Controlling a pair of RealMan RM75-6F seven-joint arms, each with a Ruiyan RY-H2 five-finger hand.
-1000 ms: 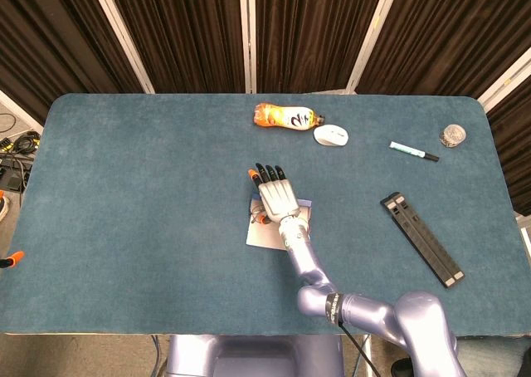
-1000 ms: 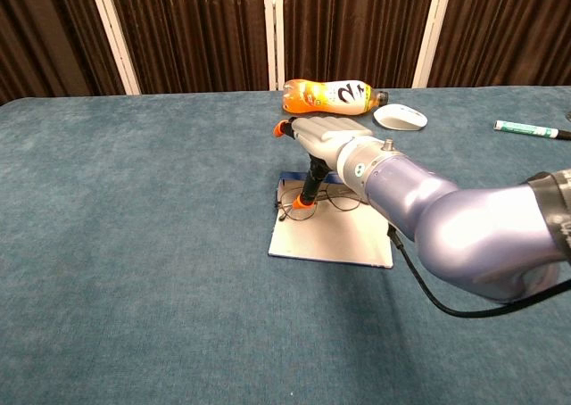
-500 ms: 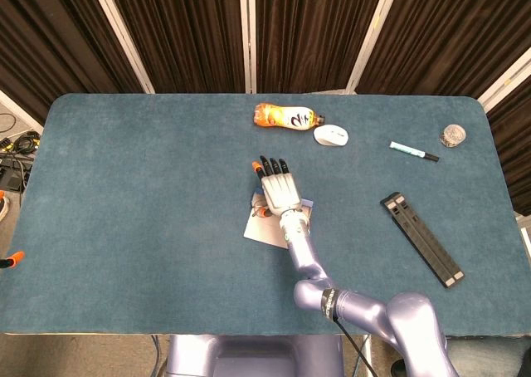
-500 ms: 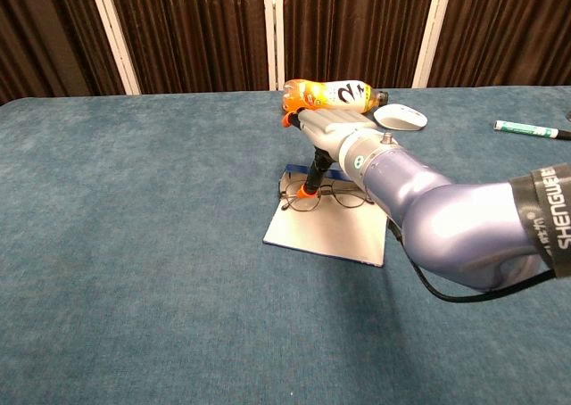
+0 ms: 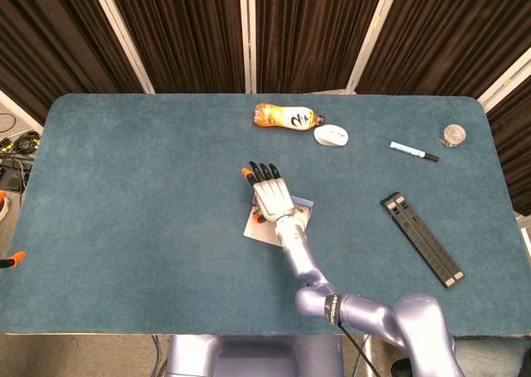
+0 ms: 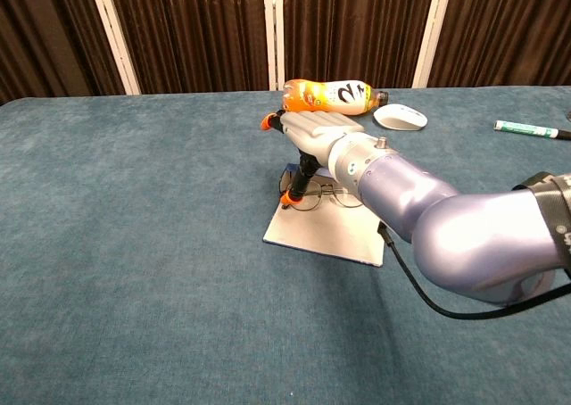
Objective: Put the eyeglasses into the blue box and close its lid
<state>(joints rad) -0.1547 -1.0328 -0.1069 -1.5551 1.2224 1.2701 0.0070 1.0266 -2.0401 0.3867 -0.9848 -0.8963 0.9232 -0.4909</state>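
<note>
My right hand [image 5: 270, 196] hovers flat over the box, fingers stretched out toward the far side and holding nothing. In the chest view the right hand [image 6: 312, 128] points its thumb down, its orange tip by the left end of the eyeglasses [image 6: 326, 195]. The thin-framed eyeglasses lie across the back of the pale flat panel of the blue box [image 6: 330, 231], with a blue edge showing behind them. From the head view the hand covers most of the box [image 5: 259, 230] and hides the glasses. My left hand's fingertips show at the left edge of the head view.
An orange bottle [image 5: 286, 116] lies at the far middle with a white mouse [image 5: 331, 134] beside it. A marker [image 5: 414, 151], a small silvery round object [image 5: 453, 134] and a long black bar [image 5: 421, 238] lie to the right.
My right hand has shifted a little left over the box. The thumb tip now sits at the glasses' left end. The box panel slid slightly between the earliest frame and now.
</note>
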